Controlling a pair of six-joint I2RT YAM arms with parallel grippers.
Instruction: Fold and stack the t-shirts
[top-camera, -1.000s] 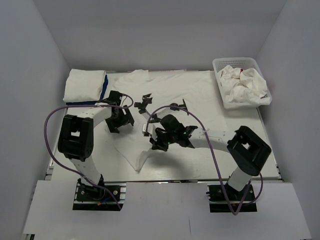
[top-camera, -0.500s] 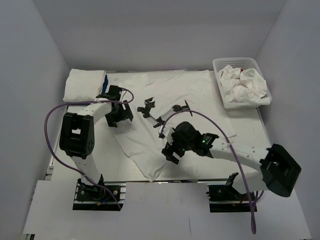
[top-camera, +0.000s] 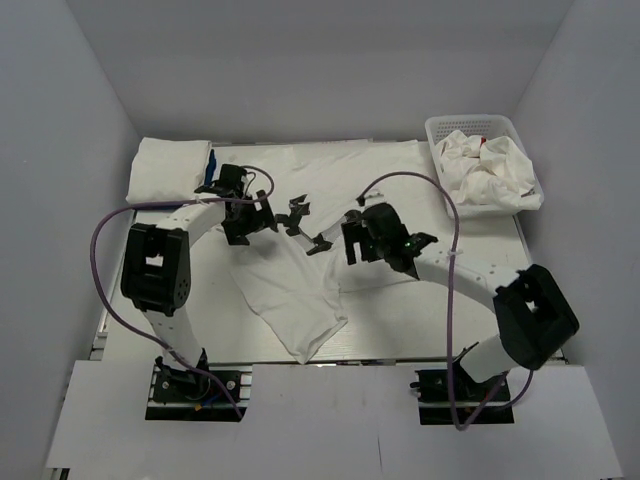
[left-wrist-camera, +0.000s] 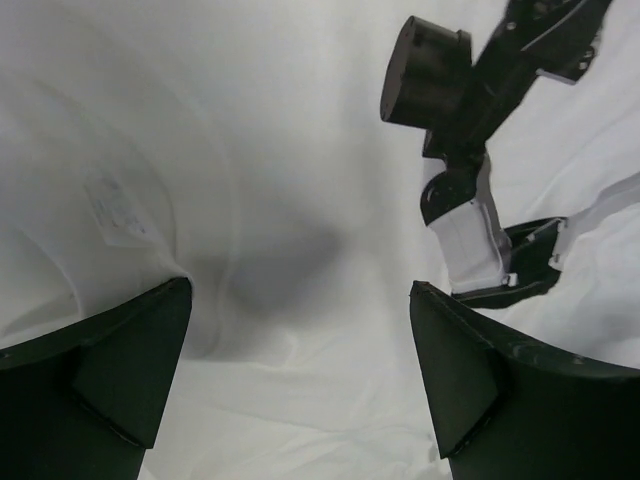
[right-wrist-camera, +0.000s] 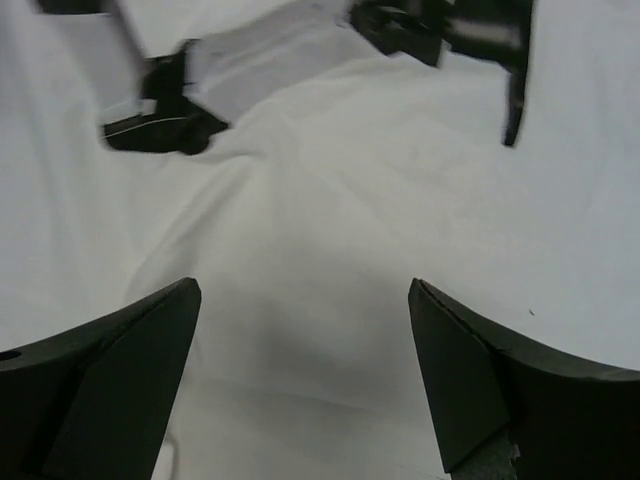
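Since half a second ago, right gripper (right-wrist-camera: 305, 285) swung from near edge to table centre. You see its fingers spread, empty, above white t-shirt (top-camera: 385, 170) spread mid-table. Left gripper (left-wrist-camera: 300, 290) faces it, likewise spread. Folded stack (top-camera: 165, 170) far left.

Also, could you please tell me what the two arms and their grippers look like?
The left arm and right arm match: white links between chunky black joint housings, each trailing a looping purple cable. The fingers are plain dark wedges. I see no markings.
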